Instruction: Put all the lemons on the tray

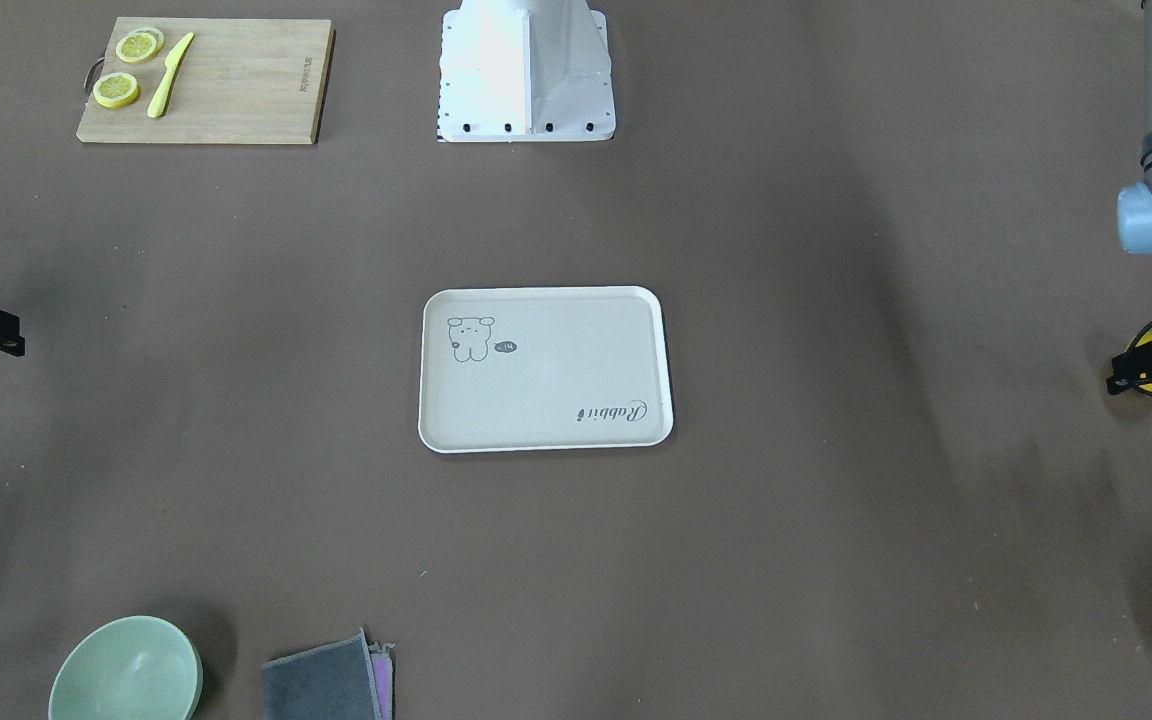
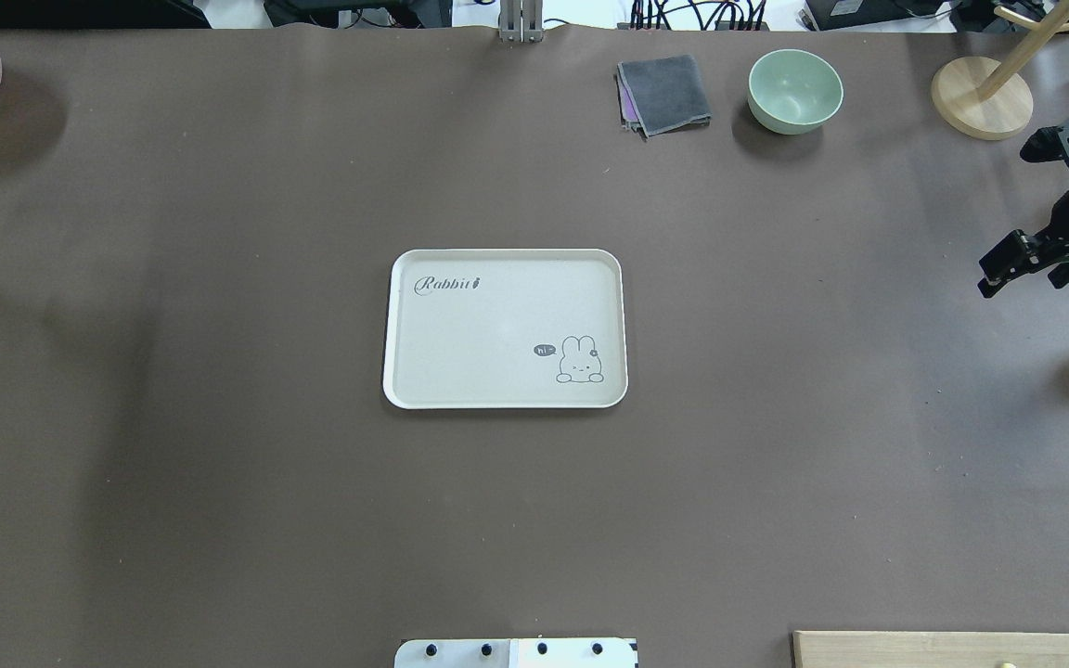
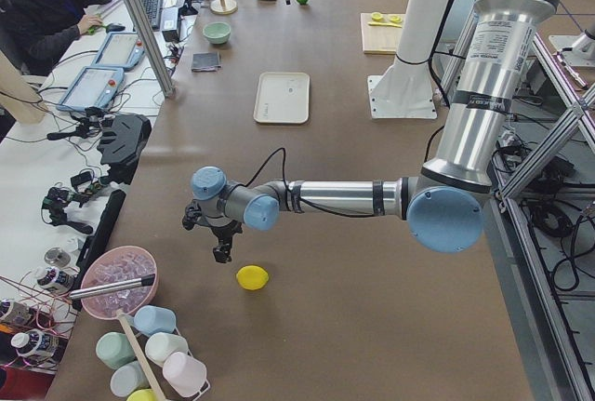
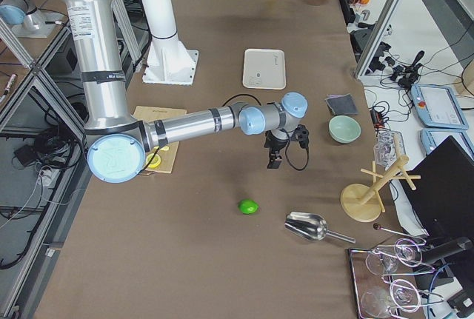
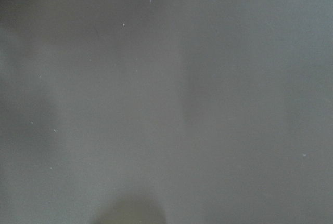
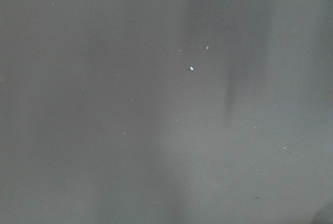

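I saw left gripper hovering just beside yellow lemon, right gripper near green lemon. Couldn't tell either grip state. Tray well apart.

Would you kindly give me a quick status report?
Left gripper, right gripper: no lemon held, jaws unclear. Yellow lemon, green lemon on table; tray bare. Nothing blocking.

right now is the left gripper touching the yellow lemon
Apart. The exterior left view shows bare table between the left gripper and the yellow lemon.
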